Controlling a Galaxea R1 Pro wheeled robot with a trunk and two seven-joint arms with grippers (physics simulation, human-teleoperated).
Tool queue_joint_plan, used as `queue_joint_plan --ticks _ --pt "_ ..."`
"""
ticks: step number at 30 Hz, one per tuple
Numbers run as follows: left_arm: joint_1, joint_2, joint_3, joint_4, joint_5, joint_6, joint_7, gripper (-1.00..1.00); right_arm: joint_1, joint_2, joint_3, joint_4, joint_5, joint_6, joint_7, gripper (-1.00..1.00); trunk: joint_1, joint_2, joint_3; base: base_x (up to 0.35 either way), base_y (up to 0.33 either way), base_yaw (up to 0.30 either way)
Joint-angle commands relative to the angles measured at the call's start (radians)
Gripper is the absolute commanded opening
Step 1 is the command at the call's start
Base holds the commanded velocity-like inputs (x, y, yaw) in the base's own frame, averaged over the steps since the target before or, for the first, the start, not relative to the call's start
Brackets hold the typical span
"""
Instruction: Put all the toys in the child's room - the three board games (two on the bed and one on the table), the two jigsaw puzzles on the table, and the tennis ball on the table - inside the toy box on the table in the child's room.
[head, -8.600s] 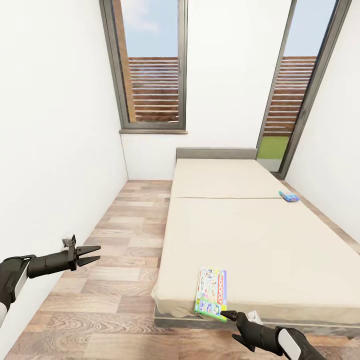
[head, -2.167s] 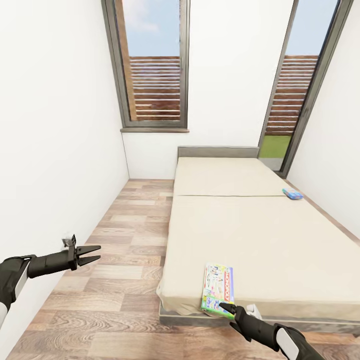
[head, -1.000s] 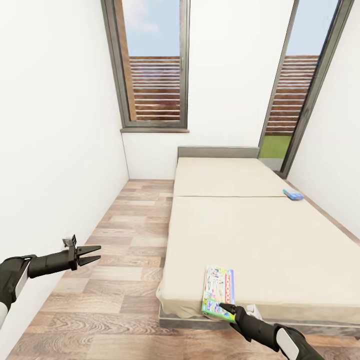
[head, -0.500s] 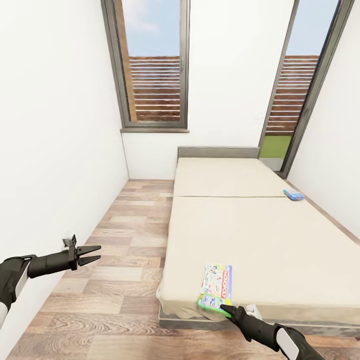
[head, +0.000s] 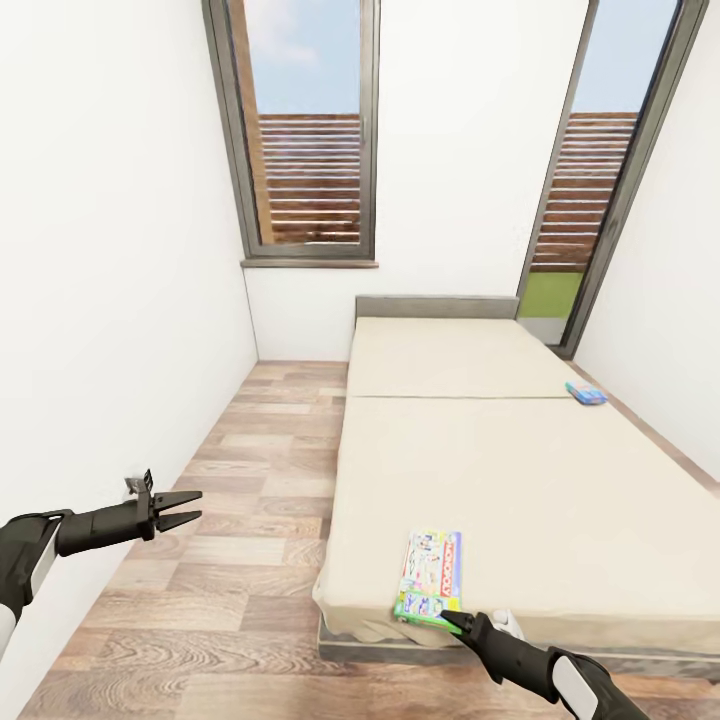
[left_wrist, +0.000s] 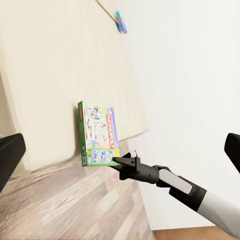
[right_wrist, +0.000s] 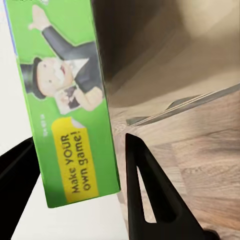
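Right fingers: pinching the near green edge of the Monopoly box, one either side.
Right arm: low, reaching up-left from the corner.
Monopoly box: at the foot corner of the bed.
Left fingers: spread, held level over the wood floor.
Blue game box: far right bed edge.

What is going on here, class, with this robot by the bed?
The robot stands at the foot of the bed in a white-walled room. Its right gripper has reached the near end of the Monopoly box, and the right wrist view shows the box's green edge between the two fingers; whether they are clamped on it cannot be told. The left gripper is held open and empty over the wood floor. A small blue game box lies at the bed's far right edge.
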Motion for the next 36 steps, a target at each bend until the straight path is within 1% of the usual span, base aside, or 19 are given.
queue_joint_plan --ticks 1,4,5,15,21,24,28,29,34,36 --pt "0.000 0.000 0.001 0.000 -0.004 0.011 -0.006 1.00 -0.001 0.000 -0.004 0.000 0.000 0.006 0.002 -1.00 -0.004 0.007 0.002 0.000 0.000 0.000" --pt "0.000 0.000 0.001 0.000 -0.004 0.011 -0.006 1.00 0.000 0.000 -0.004 0.000 0.000 0.006 0.020 -1.00 -0.016 0.028 0.012 0.000 0.000 0.000" --pt "0.000 0.000 0.001 0.000 -0.006 0.011 -0.006 1.00 0.000 -0.001 -0.006 -0.012 -0.001 0.004 0.086 -1.00 -0.019 0.035 0.015 0.000 0.000 0.000" --pt "0.000 0.000 0.001 0.000 -0.006 0.011 -0.006 1.00 0.001 -0.001 -0.006 -0.054 -0.004 0.006 0.088 -1.00 -0.058 0.105 0.046 0.000 0.000 0.000" --pt "0.000 0.000 0.001 0.000 -0.006 0.011 -0.006 1.00 0.001 -0.002 -0.006 -0.057 -0.005 0.007 0.086 -1.00 -0.081 0.147 0.065 0.000 0.000 0.000" --pt "0.000 0.000 0.001 0.000 -0.006 0.011 -0.006 1.00 0.001 -0.002 -0.006 -0.058 -0.007 0.007 0.103 -1.00 -0.092 0.168 0.074 0.000 0.000 0.000" --pt "0.000 0.000 0.001 0.000 -0.006 0.011 -0.006 1.00 0.001 -0.002 -0.006 -0.058 -0.007 0.007 0.149 -1.00 -0.108 0.196 0.087 0.000 0.000 0.000" --pt "0.000 0.000 0.001 0.000 -0.006 0.011 -0.006 1.00 0.001 -0.002 -0.005 -0.058 -0.005 0.007 0.174 -1.00 -0.111 0.203 0.090 0.000 0.000 0.000" --pt "0.000 0.000 0.001 0.000 -0.006 0.011 -0.006 1.00 0.000 -0.001 -0.005 -0.061 -0.003 0.006 0.190 -1.00 -0.131 0.238 0.106 0.000 0.000 0.000" --pt "0.000 0.000 0.001 0.000 -0.006 0.011 -0.006 1.00 -0.001 -0.001 -0.005 -0.083 -0.003 0.010 0.193 -1.00 -0.138 0.252 0.112 0.000 0.000 0.000"
